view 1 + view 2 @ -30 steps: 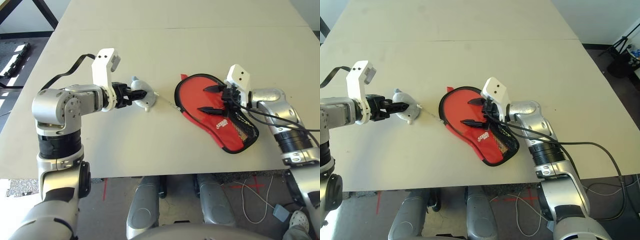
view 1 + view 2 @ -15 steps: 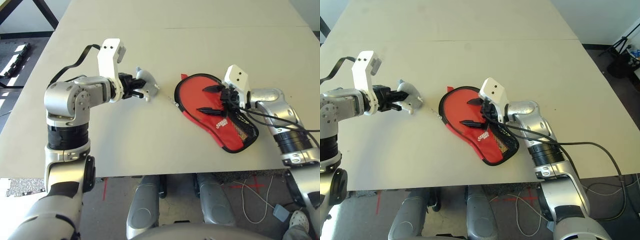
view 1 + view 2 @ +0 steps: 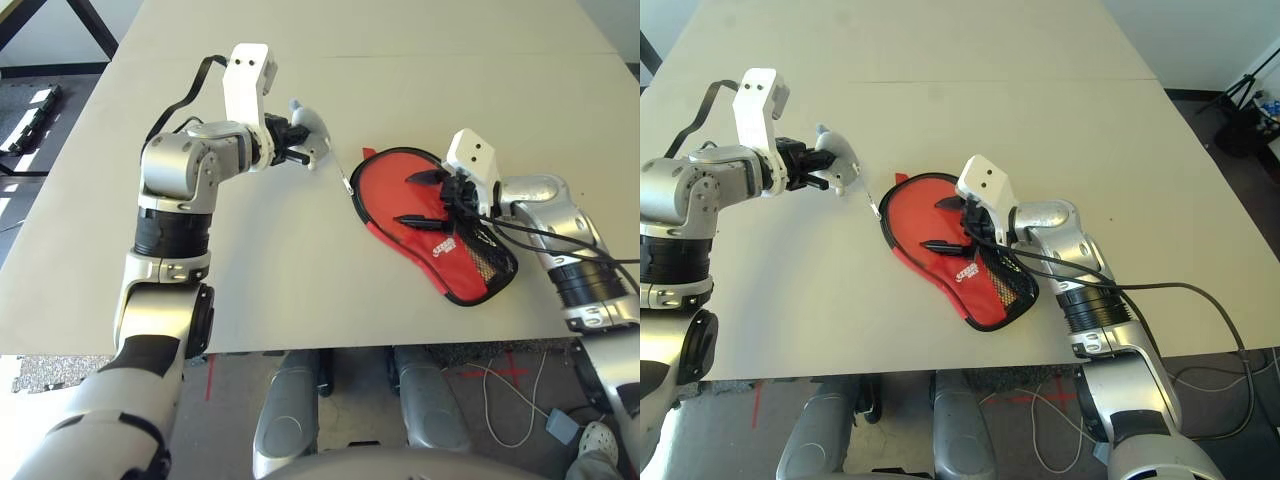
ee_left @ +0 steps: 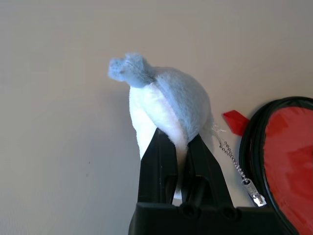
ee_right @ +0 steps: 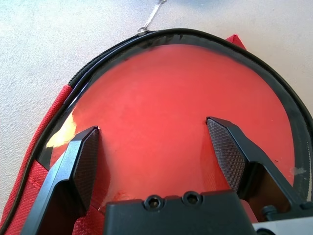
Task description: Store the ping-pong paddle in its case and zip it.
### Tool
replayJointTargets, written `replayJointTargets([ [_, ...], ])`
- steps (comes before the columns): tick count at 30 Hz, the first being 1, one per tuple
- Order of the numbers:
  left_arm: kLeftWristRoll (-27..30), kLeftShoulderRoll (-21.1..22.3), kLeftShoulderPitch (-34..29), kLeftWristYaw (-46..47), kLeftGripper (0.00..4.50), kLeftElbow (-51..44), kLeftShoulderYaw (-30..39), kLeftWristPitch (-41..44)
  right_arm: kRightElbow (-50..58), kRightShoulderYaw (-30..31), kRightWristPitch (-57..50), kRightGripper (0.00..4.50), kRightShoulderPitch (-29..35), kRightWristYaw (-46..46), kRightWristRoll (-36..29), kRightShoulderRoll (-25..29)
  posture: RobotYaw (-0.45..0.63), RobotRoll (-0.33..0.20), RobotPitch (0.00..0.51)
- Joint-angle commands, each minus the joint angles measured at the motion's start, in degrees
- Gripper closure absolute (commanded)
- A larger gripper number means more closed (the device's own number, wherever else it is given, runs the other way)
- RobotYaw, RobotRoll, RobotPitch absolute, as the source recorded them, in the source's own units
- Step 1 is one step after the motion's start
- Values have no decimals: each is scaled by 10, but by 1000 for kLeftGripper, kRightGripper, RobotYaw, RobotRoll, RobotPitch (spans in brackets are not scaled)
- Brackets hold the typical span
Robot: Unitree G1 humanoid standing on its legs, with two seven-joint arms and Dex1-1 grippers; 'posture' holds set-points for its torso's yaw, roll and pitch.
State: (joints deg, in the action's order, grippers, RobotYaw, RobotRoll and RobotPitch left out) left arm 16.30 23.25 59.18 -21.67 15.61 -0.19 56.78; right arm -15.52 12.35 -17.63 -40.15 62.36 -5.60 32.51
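On table (image 3: 300, 290), case (image 3: 440, 235) lies diagonally; left gripper (image 3: 305, 152) jaws pinching plush lump (image 3: 312, 128), right gripper (image 3: 425, 198) jaws spread.

**Left gripper pinching a soft grey-white lump beside the case**

The left gripper (image 4: 181, 147) is clamping its two black fingers (image 4: 159, 159) tight on the lower part of a small grey-white plush lump (image 4: 164, 98), whose blue-grey tuft is pointing away from the fingers. The lump is showing against the pale table (image 4: 58, 122). A thin metal chain (image 4: 234, 160) is trailing from the lump's side and ending in a silver zipper pull (image 4: 255, 191). Just beside the pull, the case (image 4: 288, 147) is showing its black zipper edging and red inside. A small red tab (image 4: 235, 121) is sticking out at the case's edge, near the lump.
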Motion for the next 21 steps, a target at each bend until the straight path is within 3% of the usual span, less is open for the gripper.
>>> replayJointTargets([
  [1, -28, -21, 41, 3, 4497, 82, -7, -73, -32, 47, -29, 0, 35, -2, 41, 4, 55, 0, 301],
  [11, -92, -103, 161, -12, 4497, 349, -24, -275, -22, 49, -37, 0, 39, -4, 44, 3, 31, 0, 303],
  [21, -113, -159, 225, -7, 4497, 478, -13, -381, -12, 47, -43, 0, 48, -9, 47, 4, 18, 0, 302],
])
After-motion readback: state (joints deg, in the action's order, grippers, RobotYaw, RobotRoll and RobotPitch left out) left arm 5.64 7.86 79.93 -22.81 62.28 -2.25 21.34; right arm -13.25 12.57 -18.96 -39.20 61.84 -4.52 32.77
